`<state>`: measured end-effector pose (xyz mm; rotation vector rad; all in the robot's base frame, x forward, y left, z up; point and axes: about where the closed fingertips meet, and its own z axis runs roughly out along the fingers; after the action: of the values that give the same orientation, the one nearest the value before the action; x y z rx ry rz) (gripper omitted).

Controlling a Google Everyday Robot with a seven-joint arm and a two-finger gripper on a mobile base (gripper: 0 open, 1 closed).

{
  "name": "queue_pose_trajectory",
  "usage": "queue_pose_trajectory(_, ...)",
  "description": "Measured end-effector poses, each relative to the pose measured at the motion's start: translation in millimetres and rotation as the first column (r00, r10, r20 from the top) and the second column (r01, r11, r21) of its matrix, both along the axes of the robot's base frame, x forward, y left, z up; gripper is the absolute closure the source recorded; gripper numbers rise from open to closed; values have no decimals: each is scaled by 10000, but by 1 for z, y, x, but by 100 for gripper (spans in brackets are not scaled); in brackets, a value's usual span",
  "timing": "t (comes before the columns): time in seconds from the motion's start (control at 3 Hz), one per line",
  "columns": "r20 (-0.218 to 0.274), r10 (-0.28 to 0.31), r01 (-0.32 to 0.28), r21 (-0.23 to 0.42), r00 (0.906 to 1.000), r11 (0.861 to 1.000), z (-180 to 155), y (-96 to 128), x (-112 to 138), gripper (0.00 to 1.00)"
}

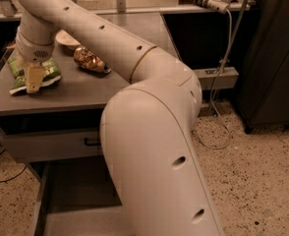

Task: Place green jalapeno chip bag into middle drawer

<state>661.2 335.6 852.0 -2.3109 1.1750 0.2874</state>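
the big pale robot arm (154,132) fills the middle. it starts low in front of the worktop (80,90), bends up, and reaches over the worktop to its left side.

the floor (262,181) to the right of the worktop is speckled. a thin cable (223,58) hangs down to it there.

the worktop is grey and flat.

a tall dark cabinet (272,58) stands to the right of the worktop, well apart from it.

the middle drawer (75,191) is pulled out below the front of the worktop. it is grey, and the arm hides part of it.

a shut grey drawer front (46,146) sits just under the worktop's front edge. it has a small black handle (92,141).

the green jalapeno chip bag (50,73) lies on the left part of the worktop, near the front edge. it is not in the middle drawer.

a shiny brown snack bag (89,61) lies near the middle of the worktop, to the right of the green bag and apart from it.

a pale bowl (66,38) sits farther back on the worktop, partly behind the arm.

the gripper (35,80) points down at the left part of the worktop and rests right on the green jalapeno chip bag. i cannot tell if it is gripping the bag or only touching it.
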Motion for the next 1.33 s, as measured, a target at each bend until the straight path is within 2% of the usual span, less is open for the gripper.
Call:
queue_pose_trajectory(0.67,0,0,0,0,10000,10000,0,0,0,88)
queue_pose_trajectory(1.0,-1,1,-1,-1,10000,10000,0,0,0,100)
queue_pose_trajectory(1.33,2,-1,1,-1,10000,10000,0,0,0,100)
